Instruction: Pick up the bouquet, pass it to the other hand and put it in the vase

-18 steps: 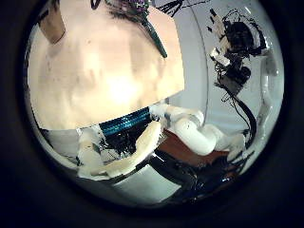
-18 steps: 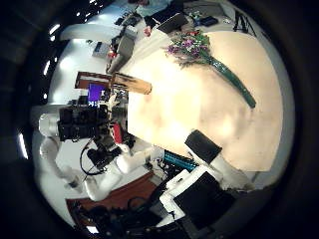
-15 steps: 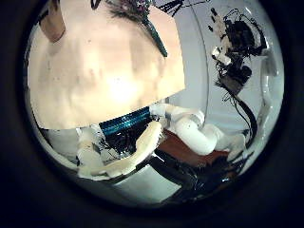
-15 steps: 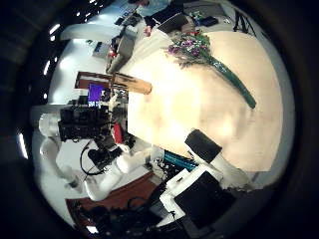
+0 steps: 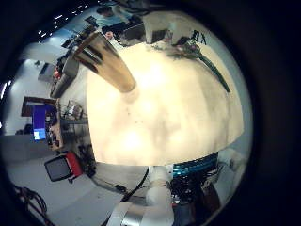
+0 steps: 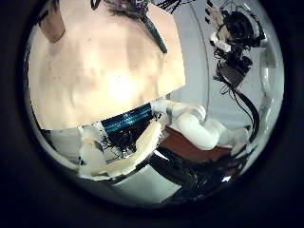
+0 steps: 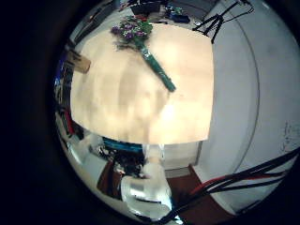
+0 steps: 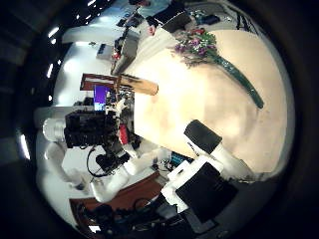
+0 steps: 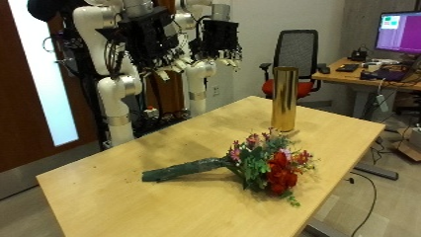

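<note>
In the outside view the bouquet [image 9: 267, 164] lies on the wooden table [image 9: 131, 197], red and purple flowers toward the vase, its green-wrapped stem [image 9: 182, 171] pointing away. The tall gold vase [image 9: 283, 99] stands upright at the table's far edge. My right hand [image 9: 153, 44] and left hand [image 9: 217, 39] hang high above the table's back edge, fingers relaxed, holding nothing. The left little finger side palm view shows the vase [image 5: 108, 61] and the bouquet [image 5: 193, 56]. The right little finger side palm view shows the bouquet [image 7: 133, 33] and the vase [image 7: 80, 64]. The right thumb side palm view shows the bouquet [image 8: 199, 45].
An office chair [image 9: 300, 54] and a desk with a monitor [image 9: 397, 35] stand behind the table, past the vase. The table's back edge [image 9: 79, 173] lies below my right hand.
Both palm pictures have shifted a little, so both hands have moved slightly. The bouquet and the vase lie where they were.
</note>
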Controlling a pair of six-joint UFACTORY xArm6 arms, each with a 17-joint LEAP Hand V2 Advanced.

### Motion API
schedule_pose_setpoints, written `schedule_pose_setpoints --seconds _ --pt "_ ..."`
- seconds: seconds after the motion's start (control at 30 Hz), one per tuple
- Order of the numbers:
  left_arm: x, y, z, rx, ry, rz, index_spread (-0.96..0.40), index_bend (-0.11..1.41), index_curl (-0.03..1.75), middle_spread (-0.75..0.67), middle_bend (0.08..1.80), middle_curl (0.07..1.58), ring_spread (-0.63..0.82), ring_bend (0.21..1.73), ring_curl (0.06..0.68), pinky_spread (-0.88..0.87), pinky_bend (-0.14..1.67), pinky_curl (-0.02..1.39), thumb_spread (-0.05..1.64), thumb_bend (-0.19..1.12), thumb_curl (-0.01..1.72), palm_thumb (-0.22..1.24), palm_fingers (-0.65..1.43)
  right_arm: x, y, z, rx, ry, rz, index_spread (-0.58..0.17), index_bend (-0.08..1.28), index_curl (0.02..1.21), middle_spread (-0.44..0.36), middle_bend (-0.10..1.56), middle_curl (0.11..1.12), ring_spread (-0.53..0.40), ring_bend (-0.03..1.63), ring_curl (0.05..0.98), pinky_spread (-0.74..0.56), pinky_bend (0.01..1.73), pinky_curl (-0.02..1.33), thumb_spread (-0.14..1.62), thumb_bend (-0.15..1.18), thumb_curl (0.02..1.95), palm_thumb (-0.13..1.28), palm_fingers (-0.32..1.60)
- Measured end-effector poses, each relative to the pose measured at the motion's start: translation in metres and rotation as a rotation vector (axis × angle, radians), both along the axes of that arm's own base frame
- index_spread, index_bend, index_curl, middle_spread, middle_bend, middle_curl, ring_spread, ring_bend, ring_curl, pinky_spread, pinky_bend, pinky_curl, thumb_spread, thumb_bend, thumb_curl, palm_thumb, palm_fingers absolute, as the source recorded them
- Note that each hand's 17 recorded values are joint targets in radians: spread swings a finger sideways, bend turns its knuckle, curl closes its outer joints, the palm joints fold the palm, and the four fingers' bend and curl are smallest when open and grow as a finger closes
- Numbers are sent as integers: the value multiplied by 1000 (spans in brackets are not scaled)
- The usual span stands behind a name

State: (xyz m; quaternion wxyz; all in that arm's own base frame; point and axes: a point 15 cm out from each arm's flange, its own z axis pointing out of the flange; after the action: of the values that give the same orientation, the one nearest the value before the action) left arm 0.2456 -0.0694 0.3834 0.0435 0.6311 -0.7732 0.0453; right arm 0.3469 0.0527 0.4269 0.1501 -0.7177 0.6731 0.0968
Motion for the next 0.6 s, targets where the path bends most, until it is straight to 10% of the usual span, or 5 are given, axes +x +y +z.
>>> schedule_pose_setpoints --seconds 0.6 --pt "0 7 -8 11 37 -34 239 162 295 440 197 313 575 483 207 579 301 312 900 -30 309 343 84 88 -31 -72 31 52 -227 -156 136 237 198 185 297 210 375 248 274 477 334 1067 -23 387 664 -26"
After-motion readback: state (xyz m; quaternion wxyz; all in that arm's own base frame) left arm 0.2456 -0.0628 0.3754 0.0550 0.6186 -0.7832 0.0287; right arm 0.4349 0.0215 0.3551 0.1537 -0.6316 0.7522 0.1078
